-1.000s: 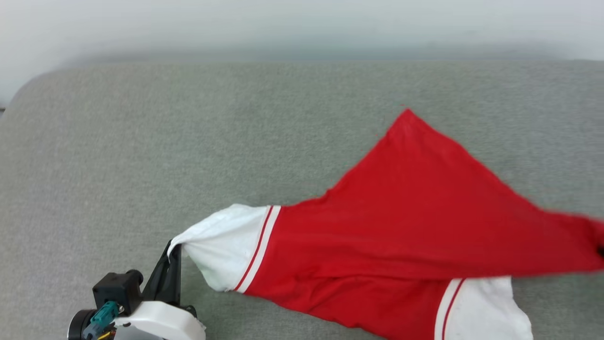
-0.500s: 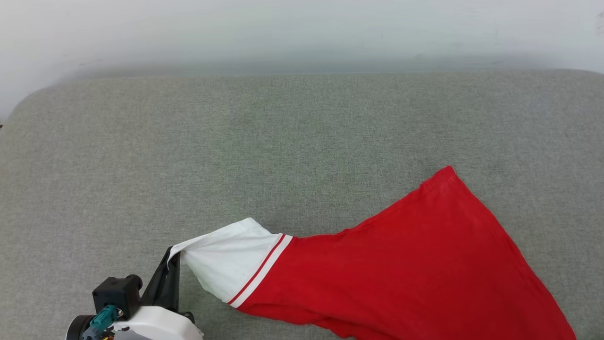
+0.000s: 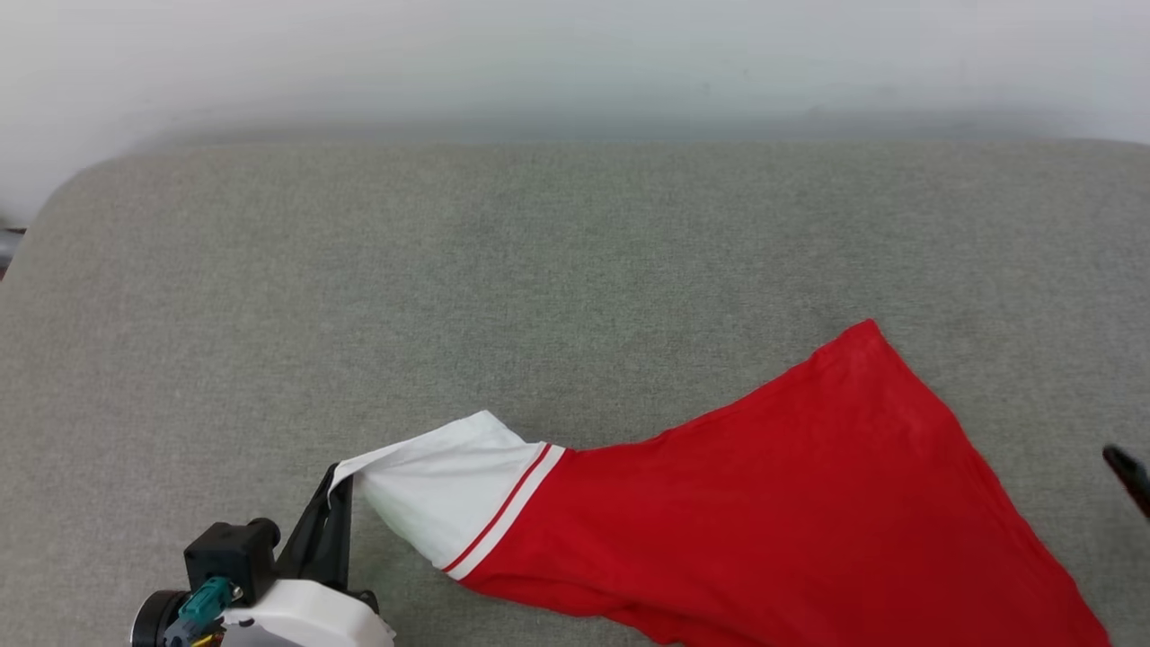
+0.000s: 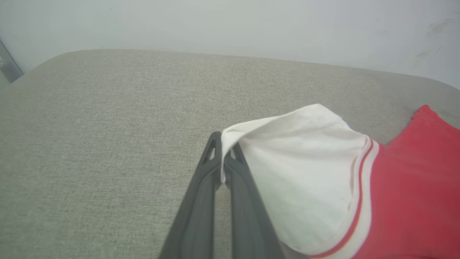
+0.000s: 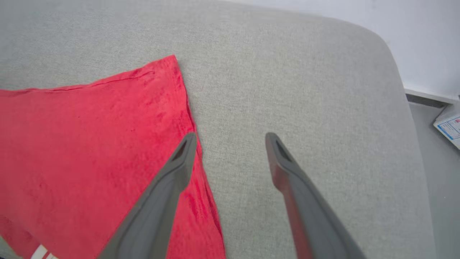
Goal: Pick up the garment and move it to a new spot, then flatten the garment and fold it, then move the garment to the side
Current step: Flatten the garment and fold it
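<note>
Garment (image 3: 791, 512) sleeve pinched in forward-angled left tool (image 4: 223, 144); right tool (image 5: 231, 139) spread over its edge.

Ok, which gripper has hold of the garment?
The left gripper, pinching the white sleeve of the garment; the right gripper is open, holding nothing.

The head view looks forward and steeply down from high above the grey padded surface (image 3: 449, 296), the pale wall (image 3: 575, 54) across the frame's top, the garment (image 3: 791, 512) at lower right. The left wrist view sits low and close behind the left gripper (image 4: 222, 144), facing along the surface to the same wall; the white sleeve (image 4: 305, 172) at its centre right lies low, left of centre, in the head view. The right wrist view looks down from near above, past the right gripper (image 5: 230, 138); the red corner (image 5: 165, 72) at its upper left lies centre right in the head view
</note>
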Robot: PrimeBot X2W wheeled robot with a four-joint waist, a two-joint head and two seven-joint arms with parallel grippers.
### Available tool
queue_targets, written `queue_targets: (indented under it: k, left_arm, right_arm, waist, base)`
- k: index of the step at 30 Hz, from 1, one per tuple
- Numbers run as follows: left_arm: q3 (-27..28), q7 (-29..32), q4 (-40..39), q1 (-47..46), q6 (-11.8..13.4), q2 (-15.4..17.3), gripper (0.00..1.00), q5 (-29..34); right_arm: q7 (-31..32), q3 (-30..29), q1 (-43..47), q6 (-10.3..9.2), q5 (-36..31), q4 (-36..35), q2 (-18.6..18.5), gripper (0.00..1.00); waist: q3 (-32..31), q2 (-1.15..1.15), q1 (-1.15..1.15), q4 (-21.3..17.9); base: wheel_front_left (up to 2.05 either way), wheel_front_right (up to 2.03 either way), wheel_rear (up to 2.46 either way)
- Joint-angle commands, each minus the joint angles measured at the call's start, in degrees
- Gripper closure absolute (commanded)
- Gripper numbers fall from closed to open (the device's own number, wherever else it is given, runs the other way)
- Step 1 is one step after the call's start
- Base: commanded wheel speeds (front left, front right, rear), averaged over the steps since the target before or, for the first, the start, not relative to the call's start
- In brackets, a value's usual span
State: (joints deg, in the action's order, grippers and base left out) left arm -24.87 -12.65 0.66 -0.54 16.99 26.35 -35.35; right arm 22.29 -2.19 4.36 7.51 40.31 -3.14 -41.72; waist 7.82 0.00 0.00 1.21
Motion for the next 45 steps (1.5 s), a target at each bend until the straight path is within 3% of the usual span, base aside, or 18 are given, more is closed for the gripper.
queue_targets:
  k: [1,8,12,13,15,25,32,33,34,35,45]
  left_arm:
    - [0.03,0.10,-0.32,-1.15,0.28,0.09,1.00,0.36]
    - [-1.28,0.24,-1.04,-4.34,-0.31,-0.79,1.00,1.57]
    - [-2.01,0.19,-1.16,-6.31,-0.75,-1.46,1.00,2.28]
    - [-2.58,-0.01,-1.02,-7.74,-0.93,-2.19,1.00,2.60]
    - [-2.99,-0.12,-0.96,-8.66,-1.16,-2.72,1.00,3.01]
    - [-4.17,-0.63,-0.31,-11.92,-1.76,-4.37,1.00,3.83]
    - [-4.68,-1.02,0.42,-12.76,-1.91,-5.16,1.00,3.87]
    - [-4.64,-1.06,0.52,-12.72,-1.86,-5.17,1.00,3.85]
    - [-4.58,-1.12,0.62,-12.66,-1.77,-5.19,1.00,3.81]
    - [-4.53,-1.17,0.80,-12.54,-1.70,-5.18,1.00,3.76]
    - [-4.55,-0.96,1.27,-11.23,-1.51,-4.11,1.00,3.68]
  right_arm:
    - [0.93,0.55,-2.28,-0.04,-0.53,-1.28,-0.67,0.00]
    - [10.06,9.03,-15.67,-0.04,-2.81,-5.08,-4.98,0.00]
    - [18.00,16.34,-23.82,-0.05,-3.19,-3.10,-6.20,0.00]
    - [23.05,21.38,-29.56,-0.05,-2.91,-0.65,-5.72,0.00]
    - [25.00,24.13,-33.14,-0.05,-3.19,1.79,-5.13,0.00]
    - [25.44,36.26,-45.02,-0.04,-5.17,18.05,-0.98,0.00]
    - [21.98,44.57,-43.25,-0.03,-2.96,27.46,0.86,0.00]
    - [20.97,45.54,-43.27,-0.02,-2.37,27.64,0.93,0.36]
    - [20.01,46.51,-43.54,-0.02,-1.84,27.72,0.99,0.86]
    - [18.90,47.25,-43.89,0.05,-1.37,27.70,0.89,1.00]
    - [3.28,45.96,-46.91,-0.05,1.61,24.88,-0.90,1.00]
  waist:
    - [0.89,0.00,0.00,0.63]
    - [4.35,0.00,0.00,3.01]
    - [6.45,0.00,0.00,4.51]
    - [8.00,0.00,0.00,5.64]
    - [9.09,0.00,0.00,6.44]
    - [13.78,0.00,0.00,8.95]
    - [14.76,0.00,0.00,9.80]
    - [14.76,0.00,0.00,9.72]
    - [14.66,0.00,0.00,9.61]
    - [14.41,0.00,0.00,9.47]
    - [8.65,0.00,0.00,7.54]
  base:
    - [0.00,0.00,0.00]
    - [0.00,0.00,0.00]
    - [0.00,0.00,0.00]
    - [0.00,0.00,0.00]
    - [0.00,0.00,0.00]
    - [0.00,0.00,0.00]
    - [0.00,0.00,0.00]
    - [0.00,0.00,0.00]
    - [0.00,0.00,0.00]
    - [0.00,0.00,0.00]
    - [0.00,0.00,0.00]
